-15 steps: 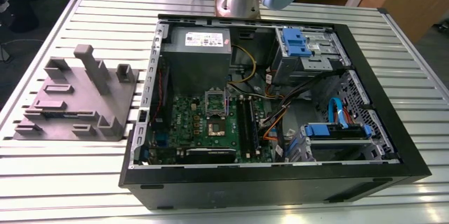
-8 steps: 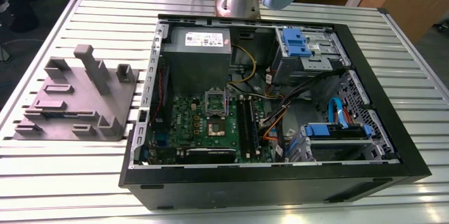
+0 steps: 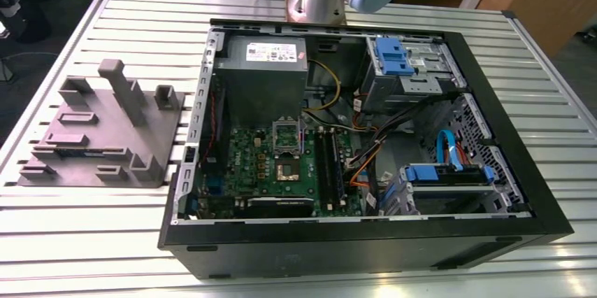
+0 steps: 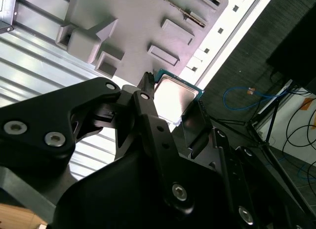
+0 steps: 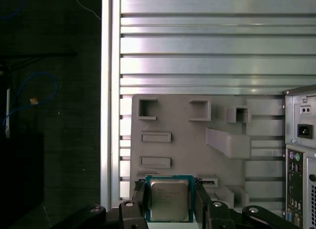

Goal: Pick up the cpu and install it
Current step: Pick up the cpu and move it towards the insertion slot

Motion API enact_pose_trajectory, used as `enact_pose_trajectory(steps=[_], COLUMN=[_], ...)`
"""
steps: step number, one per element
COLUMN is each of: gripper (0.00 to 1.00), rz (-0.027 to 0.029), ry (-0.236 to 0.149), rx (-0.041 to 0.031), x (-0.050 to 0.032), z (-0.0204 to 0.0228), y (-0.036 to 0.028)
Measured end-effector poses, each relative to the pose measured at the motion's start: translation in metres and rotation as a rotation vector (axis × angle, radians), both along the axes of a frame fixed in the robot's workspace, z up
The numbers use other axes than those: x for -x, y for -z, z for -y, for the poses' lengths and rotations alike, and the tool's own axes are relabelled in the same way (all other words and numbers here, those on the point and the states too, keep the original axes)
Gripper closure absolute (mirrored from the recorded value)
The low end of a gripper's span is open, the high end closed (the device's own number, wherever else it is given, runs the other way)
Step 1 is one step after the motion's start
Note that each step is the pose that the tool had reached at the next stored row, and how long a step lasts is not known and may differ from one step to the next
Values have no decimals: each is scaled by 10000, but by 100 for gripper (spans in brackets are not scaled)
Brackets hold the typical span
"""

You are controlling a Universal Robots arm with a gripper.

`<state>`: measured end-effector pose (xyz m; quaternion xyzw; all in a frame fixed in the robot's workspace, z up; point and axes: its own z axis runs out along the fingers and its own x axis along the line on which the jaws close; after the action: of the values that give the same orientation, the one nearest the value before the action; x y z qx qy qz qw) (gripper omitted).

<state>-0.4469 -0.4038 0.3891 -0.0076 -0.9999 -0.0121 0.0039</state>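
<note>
Between the gripper's (image 5: 169,189) two black fingers (image 5: 140,202) sits the cpu (image 5: 169,203), pinched tight by its side edges, metal top in plain sight. Beyond it lies the grey holder block (image 5: 197,140) on the slatted table (image 5: 207,41). In the exterior view, that block sits at nine o'clock from the open computer case (image 3: 373,249).

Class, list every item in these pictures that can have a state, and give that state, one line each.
cpu: gripped on two opposite sides, lifted in the air.
gripper: shut on the cpu.
computer case: lying on its side, open, side panel off.
socket: frame flipped up, no chip inside.
</note>
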Motion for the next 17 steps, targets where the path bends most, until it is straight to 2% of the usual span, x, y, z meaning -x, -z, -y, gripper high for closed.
enact_pose_trajectory(steps=[8, 17], gripper=[53, 53], rz=[0, 0], ry=[0, 0], rx=[0, 0], x=[-10, -92], z=[0, 0], y=[0, 0])
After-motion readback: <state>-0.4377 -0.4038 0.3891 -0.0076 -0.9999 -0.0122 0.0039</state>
